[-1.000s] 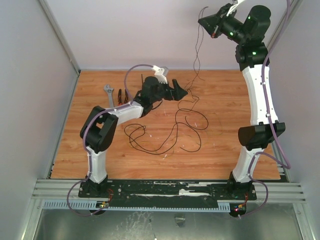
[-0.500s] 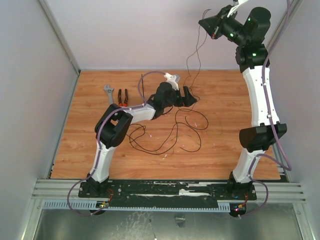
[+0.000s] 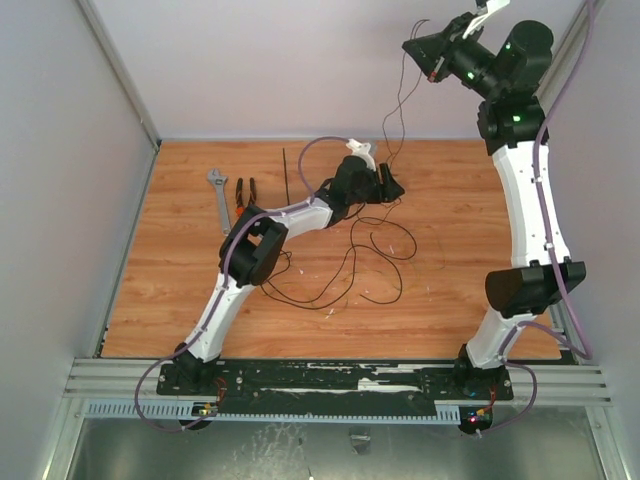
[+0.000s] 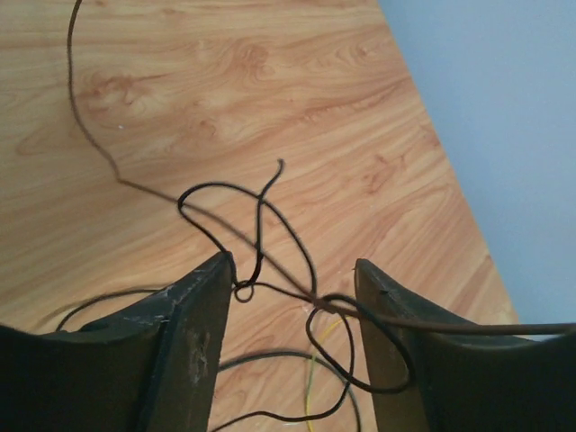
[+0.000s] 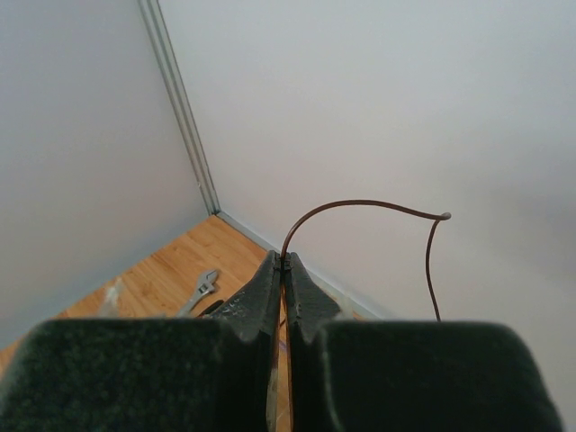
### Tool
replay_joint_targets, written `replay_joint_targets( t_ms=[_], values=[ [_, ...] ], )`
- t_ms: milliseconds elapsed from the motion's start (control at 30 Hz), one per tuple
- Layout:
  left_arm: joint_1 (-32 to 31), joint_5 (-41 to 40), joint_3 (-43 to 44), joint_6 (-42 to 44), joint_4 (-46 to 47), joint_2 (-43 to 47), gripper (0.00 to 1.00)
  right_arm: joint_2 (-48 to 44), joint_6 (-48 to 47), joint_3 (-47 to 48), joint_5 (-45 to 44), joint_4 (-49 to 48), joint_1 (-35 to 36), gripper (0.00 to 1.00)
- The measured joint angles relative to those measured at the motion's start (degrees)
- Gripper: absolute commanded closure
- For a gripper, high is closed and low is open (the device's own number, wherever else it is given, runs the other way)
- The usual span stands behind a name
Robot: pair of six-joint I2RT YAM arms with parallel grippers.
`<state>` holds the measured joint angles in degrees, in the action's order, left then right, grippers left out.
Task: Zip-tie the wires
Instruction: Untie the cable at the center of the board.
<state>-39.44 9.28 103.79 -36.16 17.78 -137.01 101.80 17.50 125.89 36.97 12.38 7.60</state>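
The wires (image 3: 345,262) lie as a loose black tangle on the wooden table, and one strand (image 3: 396,105) rises from it to my right gripper (image 3: 430,57). That gripper hangs high near the back wall, shut on the strand (image 5: 360,203) well behind its tip. My left gripper (image 3: 392,186) is low over the tangle's far end. Its jaws stand apart, with black loops and a thin yellow strand (image 4: 315,346) between its fingers (image 4: 193,324), touching but unclamped. The zip tie (image 3: 284,172) lies straight on the table, left of the left arm.
Orange-handled pliers (image 3: 245,192) and a grey wrench (image 3: 218,190) lie at the table's back left, next to the zip tie. Grey walls close in the left, back and right sides. The wrench (image 5: 200,290) also shows below the right gripper.
My left arm has stretched to the right, bringing its gripper over the wires below the lifted strand, and its jaws have narrowed. The right gripper has shifted slightly right, still holding the strand.
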Motion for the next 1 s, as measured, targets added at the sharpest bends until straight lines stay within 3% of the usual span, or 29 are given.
replay_joint_targets(
  t_ms=[233,433,633,767,1000],
  values=[
    [0.04,-1.49,1.29,0.11,-2.45,-2.08,0.86,-3.21,-0.07,-0.13,-3.58,0.15,0.0,1.0],
    [1.97,-1.75,-2.19,0.68,-3.45,-0.13,1.0,-7.43,-1.49,-0.13,-9.38,2.27,-1.84,1.0],
    [8.74,-1.55,-14.19,1.16,-4.07,10.14,1.0,-12.15,-2.54,-2.8,-17.53,4.07,-7.82,1.0],
    [14.19,-0.33,-16.37,0.09,-2.82,16.26,1.0,-14.49,-2.86,-5.66,-20.31,4.35,-9.4,1.0],
    [17.11,-0.13,-14.88,0.57,-2.58,19.87,0.97,-17.49,-2.56,-12.74,-12.17,2.78,-9.55,1.0]
  ],
)
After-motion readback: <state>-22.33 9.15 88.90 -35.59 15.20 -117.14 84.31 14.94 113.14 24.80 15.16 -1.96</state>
